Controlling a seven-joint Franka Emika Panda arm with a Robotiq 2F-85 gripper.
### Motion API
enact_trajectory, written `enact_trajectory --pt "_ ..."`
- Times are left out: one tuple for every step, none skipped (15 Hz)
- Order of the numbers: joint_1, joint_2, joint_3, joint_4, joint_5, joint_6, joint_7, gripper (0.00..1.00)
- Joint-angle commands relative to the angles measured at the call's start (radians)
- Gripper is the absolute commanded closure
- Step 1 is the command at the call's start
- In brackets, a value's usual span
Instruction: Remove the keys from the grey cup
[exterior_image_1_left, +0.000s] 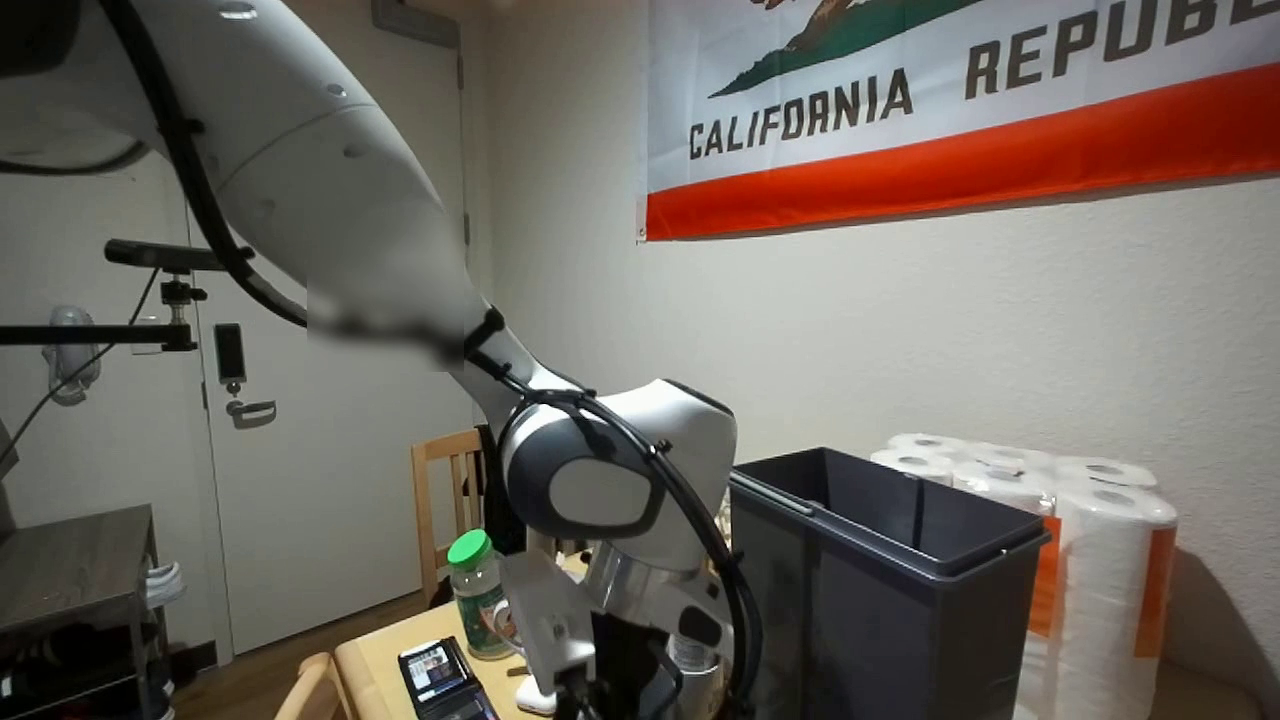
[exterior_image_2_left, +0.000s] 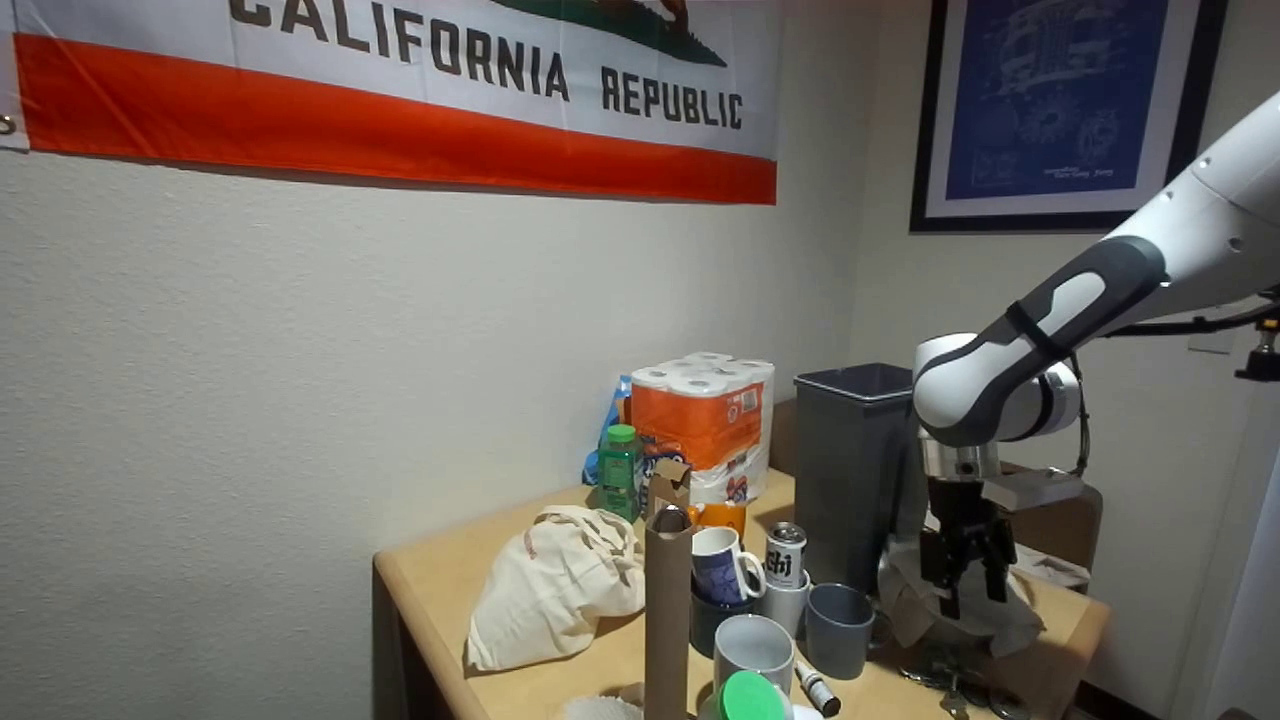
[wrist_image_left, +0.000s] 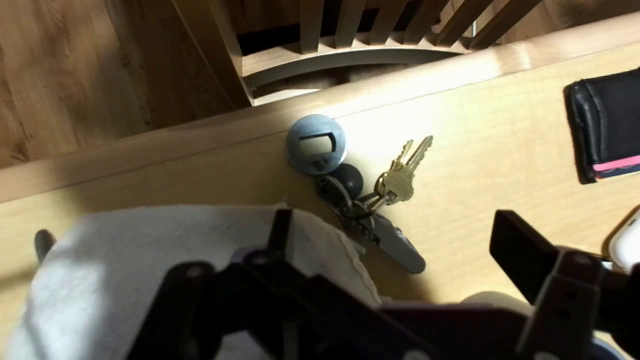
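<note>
Keys (wrist_image_left: 400, 184) rest outside the grey cup (exterior_image_2_left: 838, 643), its inner floor hidden.

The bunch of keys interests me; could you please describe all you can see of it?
The bunch of keys lies on the wooden-looking table, near its edge. Gold-coloured toothed keys fan out from metal-looking rings, with a long grey pocketknife-like piece, a black ball and, beside that, a blue-grey disc with a cut-out. The fingers do not hold it; whether the pale cloth-like object touches it is unclear.
</note>
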Motion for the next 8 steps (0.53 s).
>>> enact_trajectory --pt "0.042 -0.132 0.026 -0.025 -0.037 -0.077 0.062 0.0" --pt "0.053 -0.158 0.037 -0.027 -0.034 -0.091 0.062 0.0" --pt "0.065 -0.174 0.046 -0.025 -0.035 -0.093 0.062 0.0" --pt "0.076 -0.201 0.056 -0.029 -0.037 -0.101 0.061 0.0" --pt "0.086 -0.214 0.065 -0.028 -0.037 -0.102 0.059 0.0" --pt "0.097 -0.231 0.073 -0.03 -0.041 -0.104 0.062 0.0" --pt "0.106 -0.25 0.08 -0.033 -0.046 -0.109 0.064 0.0" --pt "0.113 -0.26 0.087 -0.033 -0.049 -0.107 0.063 0.0"
